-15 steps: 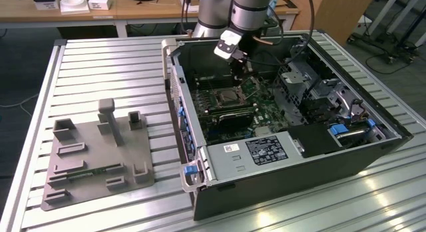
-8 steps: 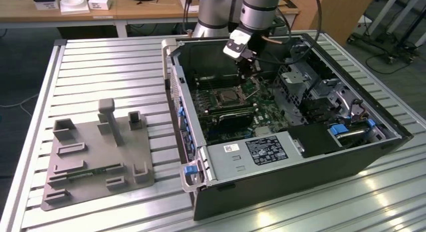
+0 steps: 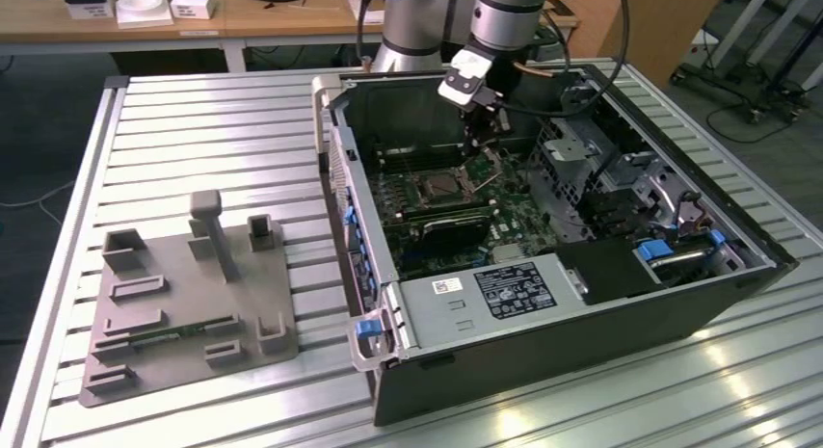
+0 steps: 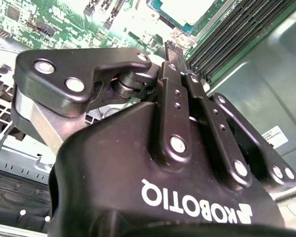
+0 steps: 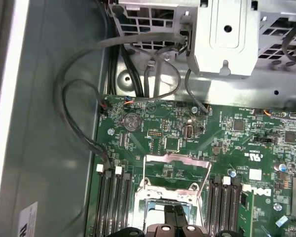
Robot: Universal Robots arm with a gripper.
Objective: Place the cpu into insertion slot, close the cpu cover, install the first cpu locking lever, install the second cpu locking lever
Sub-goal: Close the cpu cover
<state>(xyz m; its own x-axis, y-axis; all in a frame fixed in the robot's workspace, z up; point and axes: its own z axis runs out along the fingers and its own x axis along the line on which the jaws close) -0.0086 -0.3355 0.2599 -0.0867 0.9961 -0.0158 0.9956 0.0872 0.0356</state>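
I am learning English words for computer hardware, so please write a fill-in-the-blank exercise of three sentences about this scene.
1. The grey fixture plate lies on the metal table to the exterior view's ___ of the computer case.
2. The gripper hangs over the ___ motherboard.
3. Memory slots run along ___ sides of the insertion slot.
Missing words: left; green; both.
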